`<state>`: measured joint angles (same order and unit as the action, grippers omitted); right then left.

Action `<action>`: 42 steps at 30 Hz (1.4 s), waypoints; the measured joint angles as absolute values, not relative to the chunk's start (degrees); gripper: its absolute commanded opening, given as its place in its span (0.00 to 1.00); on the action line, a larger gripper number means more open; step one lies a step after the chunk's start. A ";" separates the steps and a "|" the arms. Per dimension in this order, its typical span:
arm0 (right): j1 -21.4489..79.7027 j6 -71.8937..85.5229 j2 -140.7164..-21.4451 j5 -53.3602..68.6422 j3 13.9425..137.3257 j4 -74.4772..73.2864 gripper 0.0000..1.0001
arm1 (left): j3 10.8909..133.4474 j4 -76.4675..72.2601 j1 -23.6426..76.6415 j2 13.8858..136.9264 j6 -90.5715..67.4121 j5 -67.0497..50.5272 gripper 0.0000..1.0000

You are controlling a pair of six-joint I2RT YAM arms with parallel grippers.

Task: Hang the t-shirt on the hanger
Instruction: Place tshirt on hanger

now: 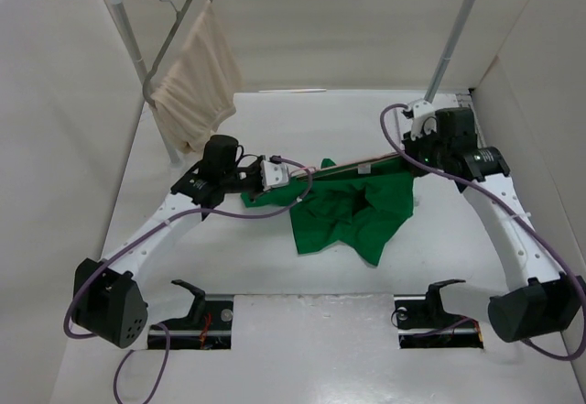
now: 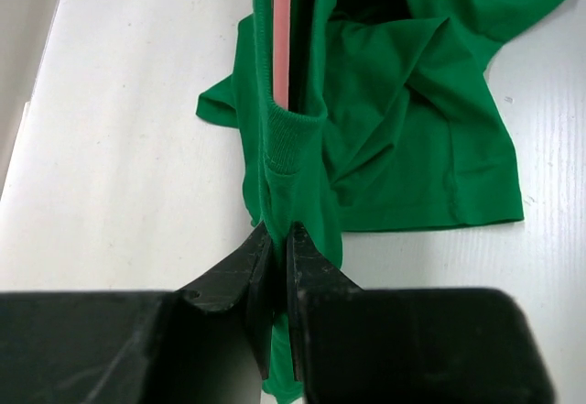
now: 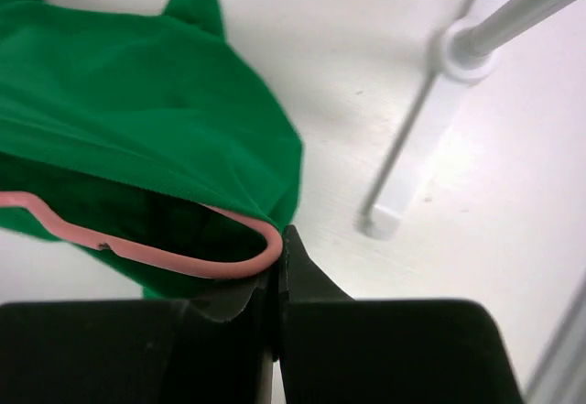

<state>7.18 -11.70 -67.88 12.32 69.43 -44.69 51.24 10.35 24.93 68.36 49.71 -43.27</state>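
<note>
Left arm: stretched from its near-left base toward the middle of the table [image 1: 275, 267], forearm low and angled right.
Left gripper [image 2: 279, 239]: closed on a fold of the t-shirt [image 1: 352, 212] just below its ribbed edge.
Right arm: elbow raised at the far right, wrist turned left toward the cloth.
Right gripper [image 3: 277, 248]: pinched shut on the t-shirt's edge, beside a curved bend of the hanger [image 3: 137, 250].
T-shirt: held up between both grippers.
Hanger: its pink wire passes into the shirt's ribbed opening.
</note>
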 measured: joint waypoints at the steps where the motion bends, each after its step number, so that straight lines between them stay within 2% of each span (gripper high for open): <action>1: 9.19 -12.27 -68.58 9.10 70.85 -45.54 0.00 | 51.29 10.44 24.91 68.25 49.82 -43.20 0.00; 4: 14.55 -13.80 -71.48 -0.01 74.59 -47.77 0.00 | 51.83 11.53 24.40 68.10 50.24 -42.98 0.00; 6: 15.00 -14.79 -72.51 -0.97 75.35 -48.01 0.00 | 52.14 12.36 24.25 68.10 51.05 -43.00 0.00; 12: 5.23 -18.76 -71.53 11.22 75.59 -48.95 0.00 | 52.42 13.34 24.88 68.12 55.94 -43.68 0.00; 24: 3.16 -28.21 -71.99 16.84 77.03 -51.07 0.00 | 52.42 12.95 25.08 68.12 57.04 -41.47 0.00; 27: 5.76 -31.55 -70.67 17.06 77.21 -50.85 0.00 | 52.42 13.43 24.97 68.12 56.21 -40.10 0.00; 33: 19.70 -37.41 -69.12 17.28 77.34 -45.32 0.00 | 52.45 19.20 22.37 68.31 56.21 -38.98 0.00; 38: 23.92 -42.06 -75.24 20.56 82.94 -43.48 0.00 | 52.51 23.81 22.11 68.66 59.99 -39.38 0.00; 41: 26.39 -45.60 -82.13 22.63 87.77 -43.79 0.12 | 52.53 25.30 22.04 68.69 61.76 -39.92 0.00; 42: 27.16 -46.72 -84.51 23.42 88.84 -44.03 0.38 | 52.53 25.58 22.06 68.69 62.06 -40.21 0.00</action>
